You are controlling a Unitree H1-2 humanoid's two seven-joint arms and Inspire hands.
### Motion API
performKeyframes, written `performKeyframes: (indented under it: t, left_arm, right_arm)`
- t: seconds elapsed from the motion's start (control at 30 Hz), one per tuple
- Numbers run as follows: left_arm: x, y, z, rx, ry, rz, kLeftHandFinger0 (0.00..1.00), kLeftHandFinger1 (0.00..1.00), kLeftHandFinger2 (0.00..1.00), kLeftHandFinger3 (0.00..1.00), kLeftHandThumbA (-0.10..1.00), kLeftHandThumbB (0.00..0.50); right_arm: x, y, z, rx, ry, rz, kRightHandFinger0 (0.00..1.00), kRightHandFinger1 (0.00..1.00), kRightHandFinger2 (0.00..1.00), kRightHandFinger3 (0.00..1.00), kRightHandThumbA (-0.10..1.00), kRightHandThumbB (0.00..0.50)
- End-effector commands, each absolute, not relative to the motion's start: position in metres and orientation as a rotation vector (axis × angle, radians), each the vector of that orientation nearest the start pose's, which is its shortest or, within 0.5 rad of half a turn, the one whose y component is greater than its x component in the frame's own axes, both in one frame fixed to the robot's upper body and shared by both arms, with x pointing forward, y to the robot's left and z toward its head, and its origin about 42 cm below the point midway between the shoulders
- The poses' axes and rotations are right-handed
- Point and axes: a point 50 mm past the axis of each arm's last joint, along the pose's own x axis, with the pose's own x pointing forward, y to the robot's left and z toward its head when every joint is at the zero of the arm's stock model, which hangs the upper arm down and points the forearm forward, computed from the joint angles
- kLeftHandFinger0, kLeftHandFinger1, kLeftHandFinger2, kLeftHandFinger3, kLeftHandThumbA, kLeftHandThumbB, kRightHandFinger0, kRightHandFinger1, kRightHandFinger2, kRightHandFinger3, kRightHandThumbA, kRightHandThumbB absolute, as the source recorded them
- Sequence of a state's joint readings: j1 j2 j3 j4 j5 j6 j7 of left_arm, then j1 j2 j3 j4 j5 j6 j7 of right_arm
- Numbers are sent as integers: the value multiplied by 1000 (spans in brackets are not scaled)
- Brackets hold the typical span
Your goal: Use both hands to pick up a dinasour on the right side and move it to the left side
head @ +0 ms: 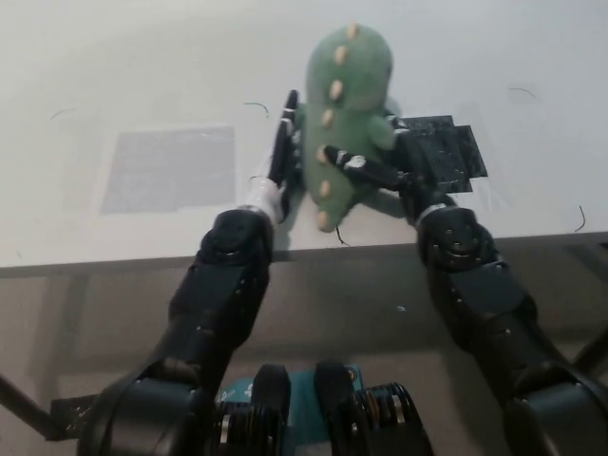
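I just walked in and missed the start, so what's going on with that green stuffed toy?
The robot has the green plush dinosaur squeezed between both hands: the left robot hand presses its left flank, the right robot hand its right. The toy is over the white table, next to a dark square patch. A grey square patch lies further left.
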State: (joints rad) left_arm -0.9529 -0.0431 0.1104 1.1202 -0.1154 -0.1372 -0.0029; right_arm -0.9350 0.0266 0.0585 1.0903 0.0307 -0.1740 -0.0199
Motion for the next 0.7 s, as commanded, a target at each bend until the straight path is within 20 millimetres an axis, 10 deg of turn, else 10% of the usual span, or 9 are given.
performKeyframes:
  t: [0.0,0.13,0.33,0.5,0.67]
  left_arm:
    - [528,105,190,-161,61,-191,1000,1000,1000,1000,1000,307]
    - [526,114,191,-137,70,-161,1000,1000,1000,1000,1000,279]
    - [514,135,186,-135,48,-137,1000,1000,1000,1000,1000,222]
    - [500,162,176,-143,25,-116,1000,1000,1000,1000,1000,318]
    - [486,184,178,-169,-3,-114,1000,1000,1000,1000,1000,276]
  right_arm:
    - [521,-38,208,-140,-62,398,1000,1000,1000,1000,1000,196]
    - [517,-29,207,-156,-41,421,1000,1000,1000,1000,1000,240]
    - [510,-17,207,-170,-66,475,1000,1000,1000,1000,1000,180]
    - [497,4,199,-157,-81,523,1000,1000,1000,1000,1000,174]
    - [493,23,207,-176,-115,601,1000,1000,1000,1000,1000,128]
